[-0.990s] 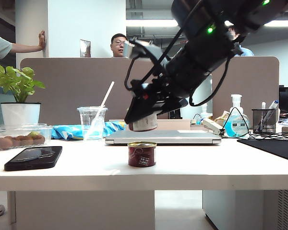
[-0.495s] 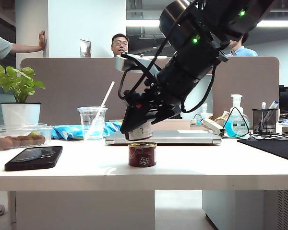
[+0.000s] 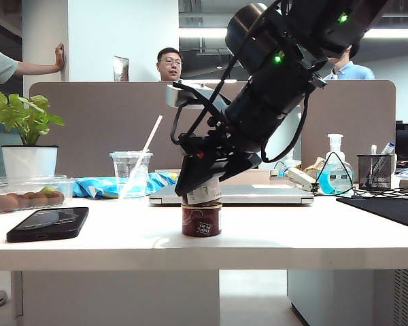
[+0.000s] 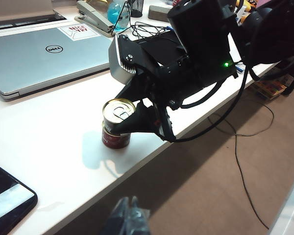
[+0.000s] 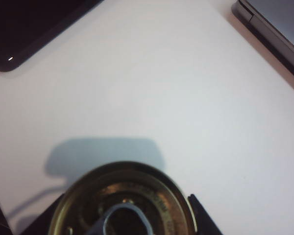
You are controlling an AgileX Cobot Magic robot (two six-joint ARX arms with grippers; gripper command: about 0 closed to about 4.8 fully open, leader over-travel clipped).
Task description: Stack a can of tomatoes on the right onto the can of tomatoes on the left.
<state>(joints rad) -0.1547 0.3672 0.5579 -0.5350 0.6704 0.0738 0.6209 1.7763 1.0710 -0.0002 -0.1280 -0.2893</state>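
The upper can (image 3: 205,192) is pinched by the right gripper (image 3: 202,185); it should be levelled on the lower can (image 3: 201,220) before release; the left gripper (image 4: 129,215) jaws are shut on nothing.

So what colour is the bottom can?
Dark red bottom can, clearest in the exterior view.

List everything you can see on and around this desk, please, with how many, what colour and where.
tomato cans: two, dark red, desk centre, one on the other
laptop: one, silver, closed, behind cans
phone: one, black, desk left
plastic cup: one, clear, with straw
potted plant: one, green, white pot, far left
sanitiser bottle: one, blue-tinted, right
pen holder: one, black mesh, far right
people: at least two, behind the partition
right end effector: black, shut on the upper can
left end effector: dark, blurred, off the desk edge
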